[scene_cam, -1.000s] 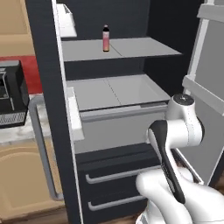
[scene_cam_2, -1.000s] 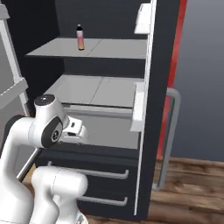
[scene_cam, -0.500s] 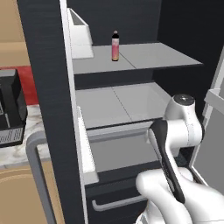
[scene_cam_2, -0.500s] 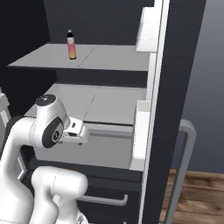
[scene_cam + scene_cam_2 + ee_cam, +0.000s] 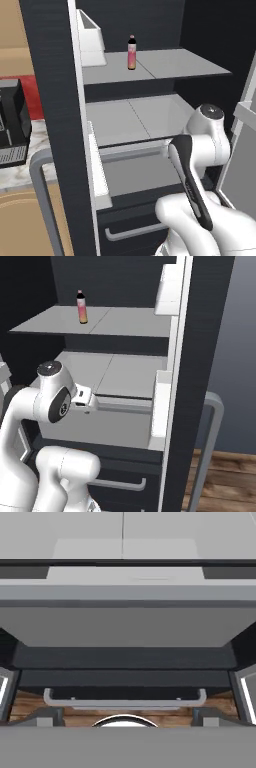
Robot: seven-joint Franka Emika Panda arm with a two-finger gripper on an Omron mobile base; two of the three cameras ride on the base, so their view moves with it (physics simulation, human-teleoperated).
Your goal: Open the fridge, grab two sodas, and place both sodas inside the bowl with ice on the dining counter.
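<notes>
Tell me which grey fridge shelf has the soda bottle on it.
The upper shelf; the bottle stands upright there, while the shelf below is bare.

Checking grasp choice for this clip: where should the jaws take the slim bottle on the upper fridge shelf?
Grip the bottle across its pink-orange body, below the dark cap, coming level from the fridge's open front. It stands upright and alone on the upper shelf, with bare shelf on both sides.

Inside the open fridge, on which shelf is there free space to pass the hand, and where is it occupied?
The fridge stands open. On the top shelf, everything right of the soda bottle is bare; the bottle itself stands near the shelf's middle seam. The middle shelf below looks bare across its width. The door bins narrow the sides.
</notes>
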